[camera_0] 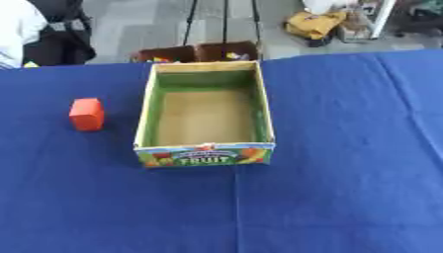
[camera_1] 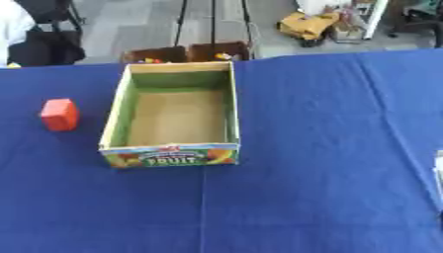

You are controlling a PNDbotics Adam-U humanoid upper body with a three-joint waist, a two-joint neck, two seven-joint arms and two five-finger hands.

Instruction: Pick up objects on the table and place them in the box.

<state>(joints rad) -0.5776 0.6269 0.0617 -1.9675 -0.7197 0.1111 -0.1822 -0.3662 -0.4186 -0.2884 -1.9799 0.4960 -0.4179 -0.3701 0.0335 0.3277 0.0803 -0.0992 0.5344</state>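
An open cardboard box [camera_0: 145,111] with green inner walls and a "FRUIT" label on its front stands in the middle of the blue table. I see only its bare brown floor inside. A red block [camera_0: 86,114] stands upright on the cloth to the left of the box, a short gap away from its wall. Neither of my hands shows in either view.
The blue tablecloth [camera_0: 329,197] covers the whole table. Beyond the far edge, two brown boxes [camera_0: 197,52] sit on the floor behind the fruit box. A pale sliver [camera_1: 439,170] shows at the right edge of the right eye view.
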